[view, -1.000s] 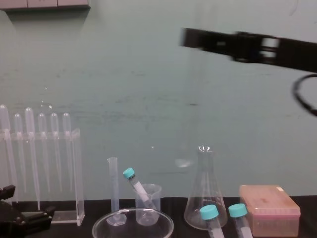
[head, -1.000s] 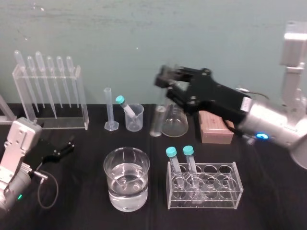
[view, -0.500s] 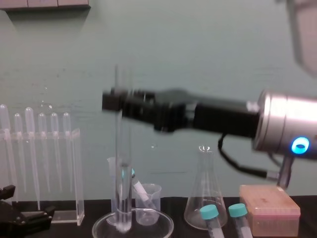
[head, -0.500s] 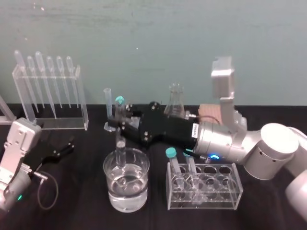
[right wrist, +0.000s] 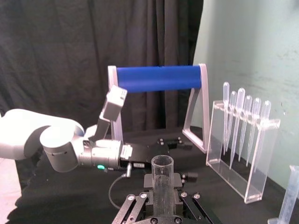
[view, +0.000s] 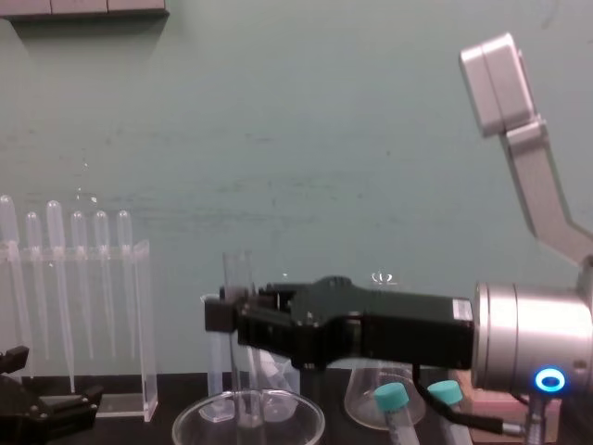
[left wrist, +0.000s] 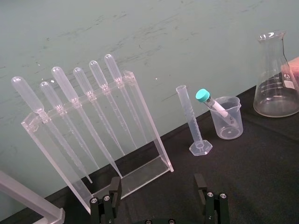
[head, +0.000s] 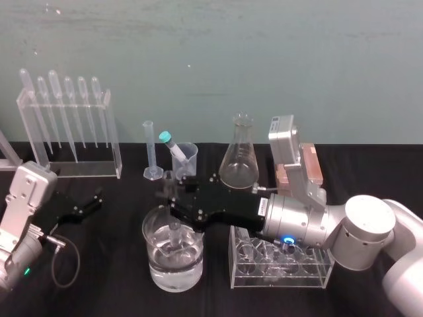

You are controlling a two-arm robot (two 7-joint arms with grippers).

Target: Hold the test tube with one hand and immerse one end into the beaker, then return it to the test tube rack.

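lower than half a second ago, the right gripper clamps the test tube upright, its end inside the beaker; the left gripper rests near left, fingers apart.

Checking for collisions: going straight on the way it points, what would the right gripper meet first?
Probably the beaker's wall: the right gripper is shut on the test tube, whose end stands inside the beaker. Beyond, the left gripper lies ahead, seemingly lower.

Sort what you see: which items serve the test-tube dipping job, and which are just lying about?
In use: right gripper, test tube, beaker, test tube rack.
Lying about: pipettes, measuring cylinder, small cup, conical flask, left gripper parked far left.
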